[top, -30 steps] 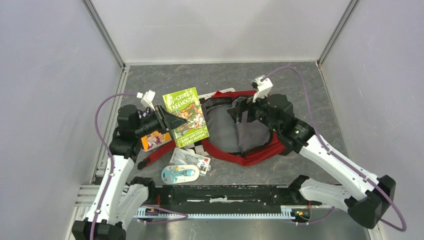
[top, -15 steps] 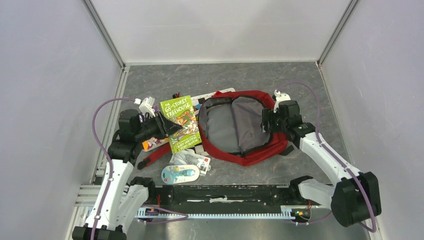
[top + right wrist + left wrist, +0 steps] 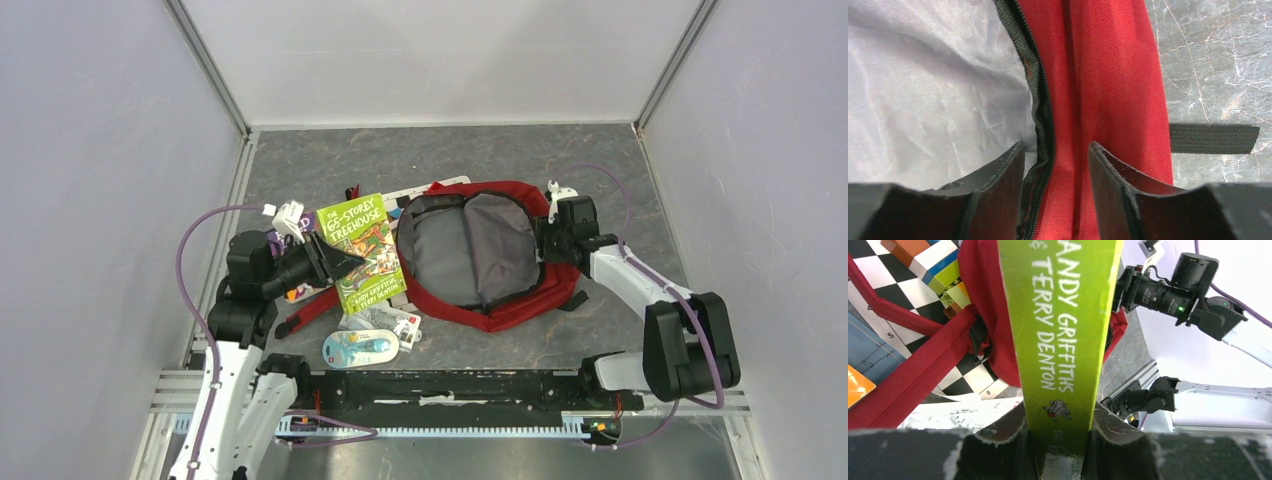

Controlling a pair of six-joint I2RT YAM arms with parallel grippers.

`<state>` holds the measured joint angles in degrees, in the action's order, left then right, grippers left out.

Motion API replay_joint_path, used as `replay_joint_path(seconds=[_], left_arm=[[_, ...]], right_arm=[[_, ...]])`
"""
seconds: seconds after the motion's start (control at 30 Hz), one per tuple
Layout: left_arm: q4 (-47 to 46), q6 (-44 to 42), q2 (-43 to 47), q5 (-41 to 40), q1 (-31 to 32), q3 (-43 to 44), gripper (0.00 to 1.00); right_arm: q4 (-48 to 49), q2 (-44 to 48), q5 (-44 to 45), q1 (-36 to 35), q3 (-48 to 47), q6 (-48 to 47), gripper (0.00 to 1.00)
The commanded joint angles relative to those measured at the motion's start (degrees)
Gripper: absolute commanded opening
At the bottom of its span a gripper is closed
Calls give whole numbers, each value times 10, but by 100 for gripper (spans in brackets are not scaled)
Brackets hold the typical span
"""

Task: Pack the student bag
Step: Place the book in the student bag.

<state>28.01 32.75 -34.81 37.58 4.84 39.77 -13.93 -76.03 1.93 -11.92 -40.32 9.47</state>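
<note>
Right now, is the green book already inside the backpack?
No, the left tool grips the book outside the open backpack.

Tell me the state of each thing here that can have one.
student bag: unzipped, lying open, grey lining showing.
green book: closed, gripped at its spine.
left end effector: shut on the green book.
right end effector: open, astride the student bag's zippered rim.

Clamps the left gripper tight on the spine of a green book, that arm upright and its wrist turned rightward, and sets the right gripper, arm low and folded, with jaws partly apart astride the rim of the student bag.
</note>
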Motion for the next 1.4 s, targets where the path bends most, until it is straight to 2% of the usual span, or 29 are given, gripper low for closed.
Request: replay_joint_path(seconds=[0.0, 0.1, 0.3, 0.5, 0.77, 1.07, 1.37], left_arm=[[2, 29, 25, 34, -3, 40, 2], [27, 23, 26, 42, -3, 52, 2], [35, 37, 38, 40, -4, 57, 2], [36, 38, 30, 43, -3, 52, 2], [42, 34, 27, 42, -3, 57, 2], [50, 35, 35, 41, -4, 52, 2], [52, 31, 28, 43, -3, 50, 2]], right_arm=[[43, -29, -25, 22, -34, -24, 49], [52, -46, -69, 34, -39, -26, 41], [72, -76, -151, 47, -47, -24, 40], [90, -94, -196, 49, -54, -17, 41], [97, -71, -185, 49, -75, -26, 47], [102, -122, -215, 48, -129, -53, 57], [95, -181, -279, 48, -166, -62, 50]])
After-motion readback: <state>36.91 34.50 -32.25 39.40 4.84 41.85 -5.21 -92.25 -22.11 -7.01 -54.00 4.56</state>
